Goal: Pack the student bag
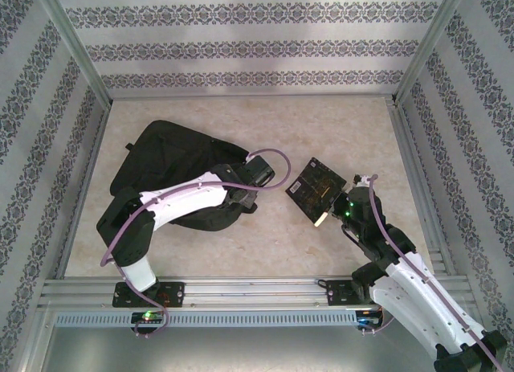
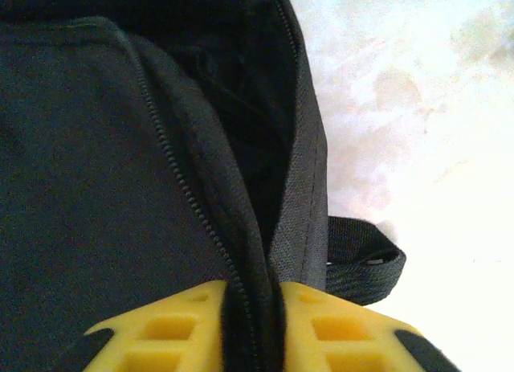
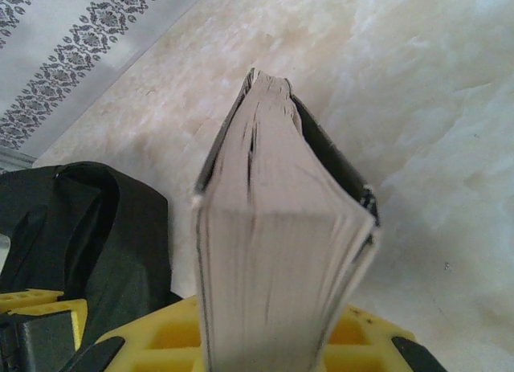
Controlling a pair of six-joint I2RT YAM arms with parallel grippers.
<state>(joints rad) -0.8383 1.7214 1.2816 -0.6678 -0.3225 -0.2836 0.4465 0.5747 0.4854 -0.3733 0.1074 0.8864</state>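
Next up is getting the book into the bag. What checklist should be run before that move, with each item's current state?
1. Bag held: the left gripper pinches the student bag at its zip edge: ok.
2. Book held: the right gripper is clamped on the book: ok.
3. Bag mouth parted, dark interior visible beside the pinched edge: ok.
4. Mouth wide enough for the book: cannot tell.
5. The table is bare between book and bag: ok.
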